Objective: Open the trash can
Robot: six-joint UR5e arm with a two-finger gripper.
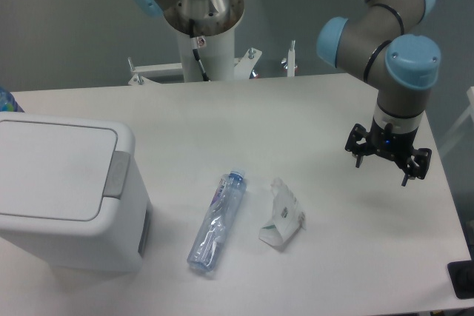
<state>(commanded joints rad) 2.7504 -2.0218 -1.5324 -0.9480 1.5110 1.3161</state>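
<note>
On a white bench (pixel 296 116) before a grey wall, the lidded bin (pixel 63 190) sits at nine o'clock, a bottle (pixel 216 220) and crumpled wrapper (pixel 283 216) lie mid-bench, and the end effector (pixel 385 166) hangs at three o'clock, fingers apart, empty.

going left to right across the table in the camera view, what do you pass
trash can → crushed bottle → crumpled wrapper → end effector, which hangs above the table's right side
</note>
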